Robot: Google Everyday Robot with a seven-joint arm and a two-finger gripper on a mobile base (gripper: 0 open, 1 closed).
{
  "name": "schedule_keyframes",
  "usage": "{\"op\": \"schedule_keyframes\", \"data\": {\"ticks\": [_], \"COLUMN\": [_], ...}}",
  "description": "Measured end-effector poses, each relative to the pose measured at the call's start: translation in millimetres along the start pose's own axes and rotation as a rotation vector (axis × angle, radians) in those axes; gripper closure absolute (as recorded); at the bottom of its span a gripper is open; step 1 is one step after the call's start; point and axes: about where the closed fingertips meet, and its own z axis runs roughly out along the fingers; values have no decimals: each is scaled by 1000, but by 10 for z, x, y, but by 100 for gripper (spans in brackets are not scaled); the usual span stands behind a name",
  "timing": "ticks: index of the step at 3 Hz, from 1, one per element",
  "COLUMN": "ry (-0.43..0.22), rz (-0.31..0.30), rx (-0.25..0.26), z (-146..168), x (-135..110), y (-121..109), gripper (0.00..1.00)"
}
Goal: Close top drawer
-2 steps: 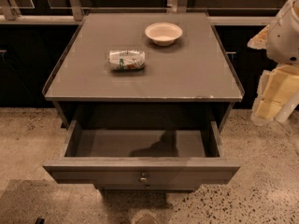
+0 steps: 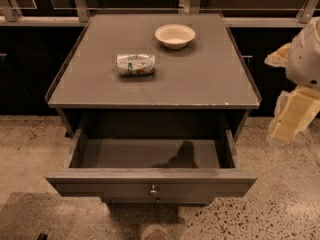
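The top drawer [image 2: 150,184] of the grey-brown cabinet stands pulled far out toward me, and its inside is empty. A small round metal knob [image 2: 153,189] sits at the centre of its front. My gripper [image 2: 290,116] hangs at the right edge of the view, beside the cabinet's right side, higher than the drawer opening and well apart from the drawer front. It holds nothing.
On the cabinet top [image 2: 210,79] lie a crushed can [image 2: 135,64] on its side and a white bowl [image 2: 175,35] behind it. A dark railing with glass [image 2: 150,4] runs behind the cabinet. Speckled floor [image 2: 280,194] surrounds the cabinet.
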Motion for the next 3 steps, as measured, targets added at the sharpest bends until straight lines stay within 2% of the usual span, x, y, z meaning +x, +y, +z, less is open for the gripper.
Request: {"op": "schedule_keyframes", "data": {"ticks": [1,2,3], "ry": [-111,-274,-421], "rz": [55,174,326], "rx": [-57,-116,-188], "z": [518,1203,1600], "x": [216,587,743], "y": [267,637,984], "gripper": [0,0,0]}}
